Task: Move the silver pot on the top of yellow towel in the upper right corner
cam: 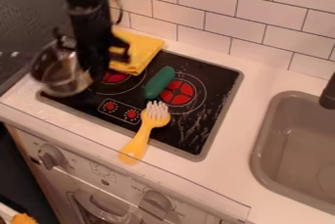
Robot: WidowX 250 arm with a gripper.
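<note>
The black gripper (98,64) hangs over the left part of the stove, just right of the silver pot; whether its fingers touch the pot I cannot tell. The silver pot (60,76) is at the stove's left edge, tilted, with its inside turned partly toward the camera. A folded yellow towel (145,52) lies at the stove's back left, partly hidden behind the arm and gripper.
On the black stove (216,83) lie a green, rounded object (159,82) and a yellow brush-like utensil (138,137), whose handle extends over the front counter. A grey sink (298,140) is at the right, with a dark faucet (328,93). A tiled wall stands behind.
</note>
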